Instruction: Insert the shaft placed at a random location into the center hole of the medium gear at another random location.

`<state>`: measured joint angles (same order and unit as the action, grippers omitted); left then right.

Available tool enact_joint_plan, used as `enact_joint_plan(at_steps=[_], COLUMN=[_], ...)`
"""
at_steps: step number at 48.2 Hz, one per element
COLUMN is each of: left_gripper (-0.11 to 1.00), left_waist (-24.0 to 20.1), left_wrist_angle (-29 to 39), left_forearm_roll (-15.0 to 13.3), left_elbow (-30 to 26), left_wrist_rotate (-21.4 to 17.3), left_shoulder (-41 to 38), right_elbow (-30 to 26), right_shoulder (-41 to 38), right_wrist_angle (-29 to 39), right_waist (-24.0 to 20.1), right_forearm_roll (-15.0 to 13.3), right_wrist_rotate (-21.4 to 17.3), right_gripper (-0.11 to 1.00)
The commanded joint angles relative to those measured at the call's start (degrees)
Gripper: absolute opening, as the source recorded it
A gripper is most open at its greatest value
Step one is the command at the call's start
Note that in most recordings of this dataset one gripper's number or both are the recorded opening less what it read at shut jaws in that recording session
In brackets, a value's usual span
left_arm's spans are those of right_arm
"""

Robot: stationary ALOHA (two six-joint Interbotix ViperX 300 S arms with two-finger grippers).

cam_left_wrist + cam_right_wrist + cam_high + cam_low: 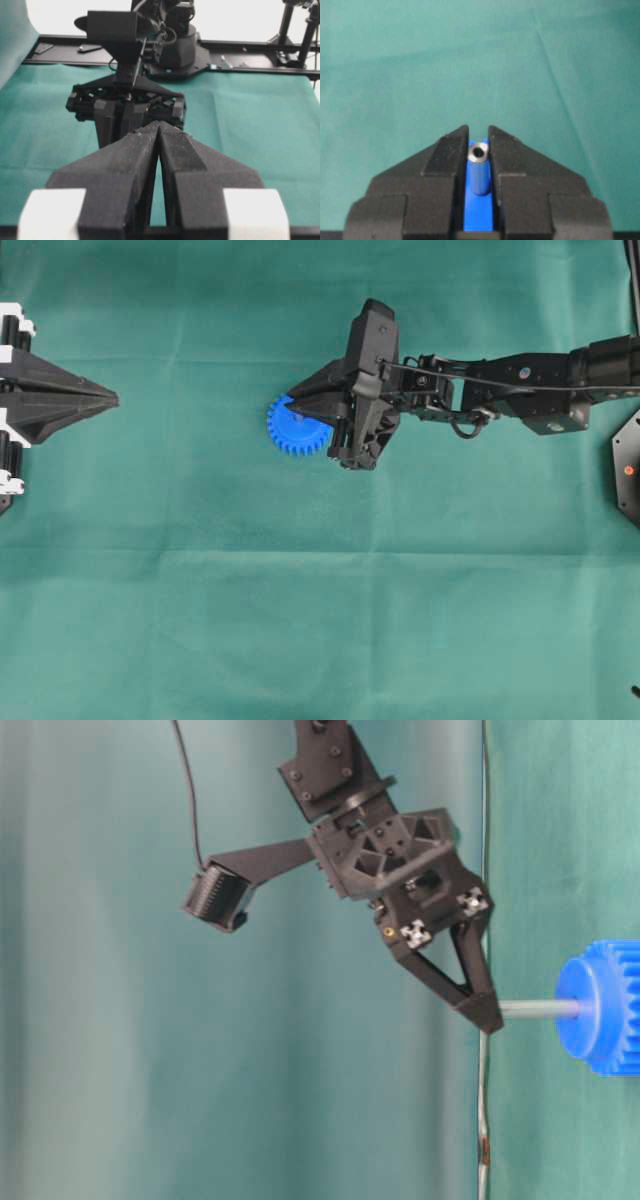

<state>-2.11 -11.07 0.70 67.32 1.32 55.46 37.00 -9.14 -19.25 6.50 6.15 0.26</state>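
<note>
short grey metal shaft [540, 1009], pinched at its top by the right gripper [487, 1016], long axis running straight into the bright blue toothed gear's [608, 1008] hub; left gripper [108, 397] pressed together, well apart.

The right hand [292, 400] sits directly over the medium gear [296, 427], clamped on the shaft [540, 1009] that stands in the hub, so the way down onto the gear from above is blocked. The green counter [320, 620] around the gear lies open on every side. The left hand [112, 397], fingers pressed together, rests well apart at the left edge.
</note>
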Motion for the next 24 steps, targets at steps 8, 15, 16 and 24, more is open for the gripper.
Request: enact_joint_plan(at_steps=[8, 15, 16, 24], left_gripper=[0.0, 0.0, 0.0, 0.0], left_waist=[-0.18, -0.18, -0.18, -0.18], left_wrist_angle=[-0.35, -0.26, -0.26, -0.26], left_forearm_roll=[0.09, 0.18, 0.18, 0.09], left_elbow=[-1.23, -1.23, -1.23, -1.14], left_wrist_rotate=[0.09, 0.09, 0.09, 0.0], left_shoulder=[-0.44, -0.44, -0.44, -0.44], right_elbow=[-0.79, -0.79, -0.79, -0.79], right_shoulder=[0.53, 0.53, 0.53, -0.79], right_wrist_angle=[-0.88, -0.97, -0.88, -0.97], right_waist=[-0.44, -0.44, -0.44, -0.7], right_forearm_roll=[0.44, 0.44, 0.44, 0.44], right_wrist_rotate=[0.35, 0.35, 0.35, 0.09], right_gripper=[0.12, 0.12, 0.12, 0.12])
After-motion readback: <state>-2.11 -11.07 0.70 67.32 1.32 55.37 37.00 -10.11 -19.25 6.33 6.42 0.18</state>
